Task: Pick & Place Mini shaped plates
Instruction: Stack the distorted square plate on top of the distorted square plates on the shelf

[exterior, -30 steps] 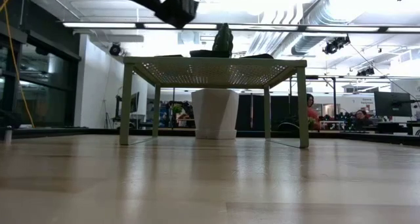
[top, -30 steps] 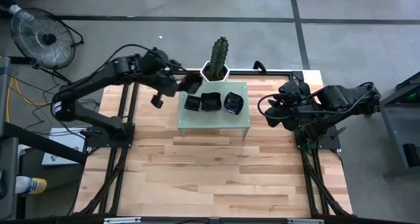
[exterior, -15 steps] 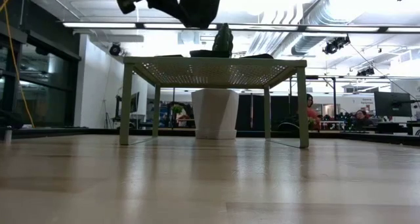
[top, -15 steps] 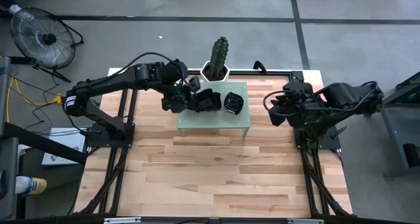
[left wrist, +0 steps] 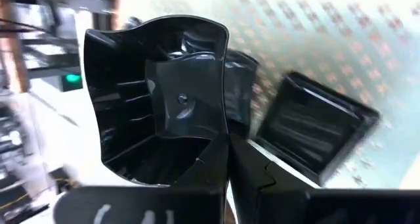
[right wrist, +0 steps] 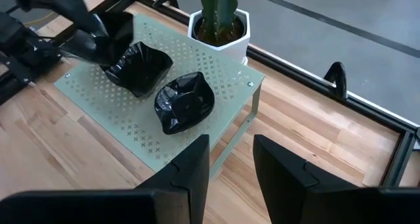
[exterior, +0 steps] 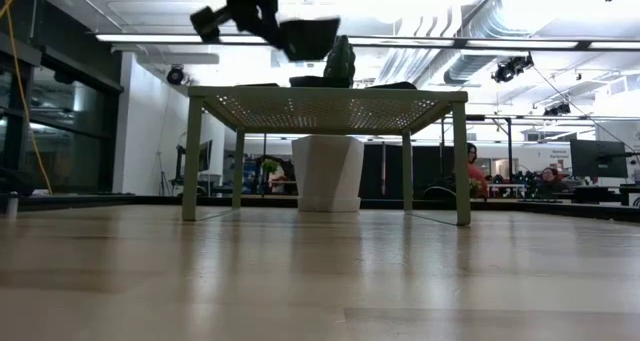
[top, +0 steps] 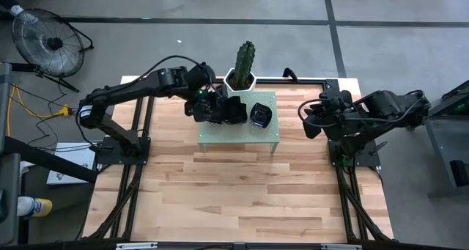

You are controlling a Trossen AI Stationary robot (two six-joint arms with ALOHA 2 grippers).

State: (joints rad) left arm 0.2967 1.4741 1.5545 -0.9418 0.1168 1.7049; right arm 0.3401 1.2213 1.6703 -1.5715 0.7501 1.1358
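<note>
My left gripper point(top: 212, 107) is shut on a wavy-edged black mini plate point(top: 233, 111), held above the pale green perforated stand point(top: 242, 136). In the low view the plate point(exterior: 308, 36) hangs clear over the stand top point(exterior: 330, 106). A square black plate point(right wrist: 118, 27) and a rounded wavy one point(right wrist: 185, 100) rest on the stand by their bases. Another plate seems to lie under the held one point(left wrist: 237, 79). My right gripper point(right wrist: 230, 161) is open and empty, to the right of the stand point(top: 311, 122). My left gripper holds the wavy plate by its rim point(left wrist: 197, 142), one finger point(left wrist: 187, 96) inside the hollow and the other outside. The fingers come slanting from the table's left. The plate is lifted clear of the stand, about level, its hollow facing up.
A cactus in a white hexagonal pot point(top: 242, 67) stands at the stand's far edge, close to the left gripper. Bare wooden tabletop point(top: 234, 199) lies on the near side of the stand. People and desks show in the room behind point(exterior: 475, 171).
My left gripper has carried the wavy plate from beyond the stand's far left corner toward the right, over the stand's left part, and down. The plate was tilted and now sits about level, still clear of the stand.
</note>
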